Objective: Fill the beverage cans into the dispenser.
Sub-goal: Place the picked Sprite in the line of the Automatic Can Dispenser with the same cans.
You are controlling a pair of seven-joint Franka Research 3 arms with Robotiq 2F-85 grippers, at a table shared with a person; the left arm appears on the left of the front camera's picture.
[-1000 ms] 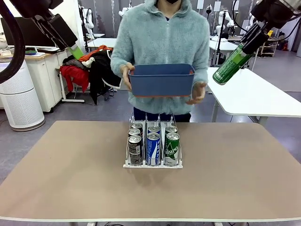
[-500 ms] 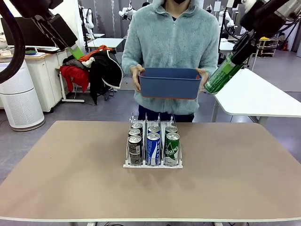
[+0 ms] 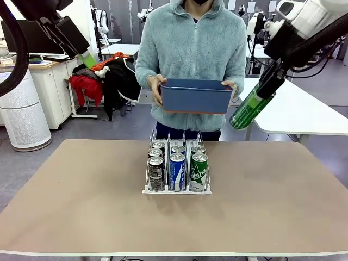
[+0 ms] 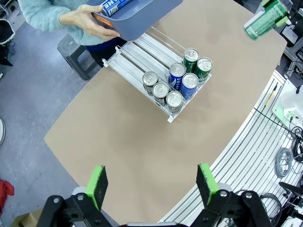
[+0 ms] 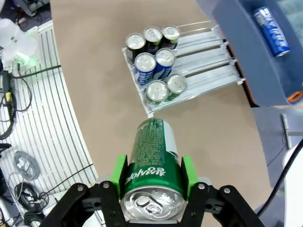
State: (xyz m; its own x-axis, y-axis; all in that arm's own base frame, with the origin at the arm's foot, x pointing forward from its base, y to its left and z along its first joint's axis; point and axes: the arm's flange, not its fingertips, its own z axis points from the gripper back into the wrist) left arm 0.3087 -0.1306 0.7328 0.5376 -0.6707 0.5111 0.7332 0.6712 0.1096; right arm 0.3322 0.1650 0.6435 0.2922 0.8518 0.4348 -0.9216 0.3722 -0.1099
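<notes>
Right fingers pinched green can near lid end, above desk; left fingers spread, empty. Can seemed rigid, slick, dent-prone; sidewall grip safest.

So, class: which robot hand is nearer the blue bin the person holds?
Right. The right hand, shut on a green can, hangs just beside the blue bin; the left hand, open, is raised far off to the other side.

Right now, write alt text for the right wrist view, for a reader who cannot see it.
The right gripper, shut on a green can, holds it above a tan table. Below stands a white dispenser with seven cans at one end; a blue bin at upper right holds a blue-and-white can.
</notes>
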